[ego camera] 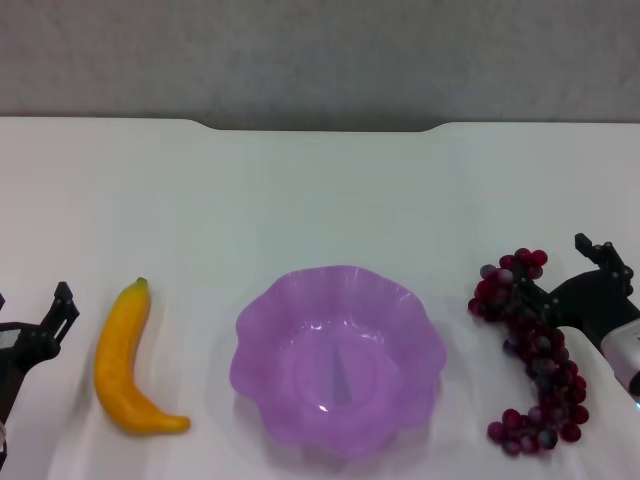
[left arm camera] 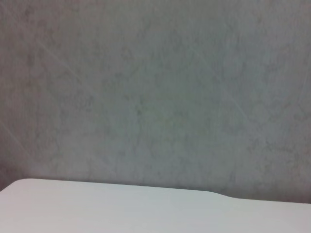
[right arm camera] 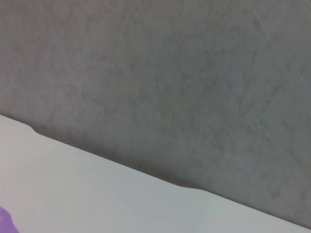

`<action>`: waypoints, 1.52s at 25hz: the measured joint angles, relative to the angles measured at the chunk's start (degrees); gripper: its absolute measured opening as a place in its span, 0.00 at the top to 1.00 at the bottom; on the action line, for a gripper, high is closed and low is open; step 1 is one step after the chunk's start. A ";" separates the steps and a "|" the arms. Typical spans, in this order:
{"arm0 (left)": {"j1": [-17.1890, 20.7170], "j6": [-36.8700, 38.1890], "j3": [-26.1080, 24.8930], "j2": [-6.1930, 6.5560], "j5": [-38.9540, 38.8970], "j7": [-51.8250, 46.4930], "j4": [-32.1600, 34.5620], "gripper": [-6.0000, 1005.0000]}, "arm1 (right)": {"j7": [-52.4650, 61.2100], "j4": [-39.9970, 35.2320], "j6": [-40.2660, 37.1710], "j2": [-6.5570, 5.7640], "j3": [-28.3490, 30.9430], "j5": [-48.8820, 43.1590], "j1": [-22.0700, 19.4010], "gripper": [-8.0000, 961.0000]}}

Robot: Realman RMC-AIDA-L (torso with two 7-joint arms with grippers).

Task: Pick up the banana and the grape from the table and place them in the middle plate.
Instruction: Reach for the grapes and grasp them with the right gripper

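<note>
**A:** Start with the head view. What lies on the surface (ego camera: 320, 190)?

**B:** The middle plate (ego camera: 400, 300), purple with a scalloped rim, sits at lower centre with nothing in it. The banana (ego camera: 122, 358) lies at lower left, its dark tip pointing up the frame, well apart from the plate. The grape (ego camera: 535, 350) bunch runs down the lower right, also apart from the plate.

**A:** And the arms?

**B:** The left gripper (ego camera: 45, 325) is at the far left edge, just beside the banana without touching it. Its fingers are spread. The right gripper (ego camera: 565, 275) is at the right edge, well above the upper part of the grape bunch. One dark finger hovers high over the top grapes and another stands farther right, so the fingers are spread above the bunch's upper end, not clenched on it.

**A:** The left wrist view?

**B:** Only a strip of the white surface (left arm camera: 121, 208) along the bottom, its notched far edge at lower right, and a grey wall (left arm camera: 155, 87) above. No fingers, no fruit.

**A:** The right wrist view?

**B:** The surface (right arm camera: 97, 194) slants across the lower left, with a sliver of the plate's (right arm camera: 6, 221) purple rim in the bottom left corner. The grey wall (right arm camera: 170, 73) fills the rest.
</note>
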 joint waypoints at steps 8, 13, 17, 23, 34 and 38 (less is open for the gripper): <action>-0.21 -0.04 0.00 -0.01 0.00 0.00 -0.01 0.12 | 0.00 0.00 0.00 0.04 -0.17 0.00 -0.07 0.06; -0.38 -0.04 0.00 -0.10 -0.01 0.00 -0.01 0.12 | 0.00 -0.04 0.00 0.05 -0.47 0.00 0.06 0.06; -0.29 -0.04 0.00 -0.11 -0.02 0.00 -0.01 0.12 | 0.01 0.02 0.00 0.06 -0.53 0.00 0.07 0.06; 0.26 -0.03 0.00 -0.05 -0.02 0.00 0.02 0.12 | -0.94 5.28 6.55 -0.33 0.24 0.00 0.02 0.06; 0.31 -0.04 0.00 0.06 -0.22 -0.01 0.35 0.12 | -22.95 30.97 36.09 -0.50 18.49 0.02 -9.61 0.06; 0.35 -0.05 -0.01 0.06 -0.40 -0.01 0.46 0.12 | -25.00 35.54 40.37 -0.59 22.36 0.00 -11.46 0.06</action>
